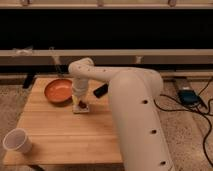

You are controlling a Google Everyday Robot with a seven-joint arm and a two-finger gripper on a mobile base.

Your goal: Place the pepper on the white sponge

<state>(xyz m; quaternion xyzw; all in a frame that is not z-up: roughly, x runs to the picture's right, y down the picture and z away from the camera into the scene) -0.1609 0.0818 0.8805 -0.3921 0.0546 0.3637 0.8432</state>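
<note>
The white sponge (81, 108) lies flat on the wooden table (65, 132), just right of the orange bowl (58, 91). A small dark red pepper (82, 104) is in my gripper, above the sponge. My gripper (80, 99) points down directly over the sponge, at the end of the white arm (130, 95) that reaches in from the right. The gripper's body hides part of the pepper.
A white paper cup (16, 140) stands at the table's front left corner. A flat black object (101, 90) lies behind the arm at the table's right. Cables and a blue device (189, 96) lie on the floor to the right.
</note>
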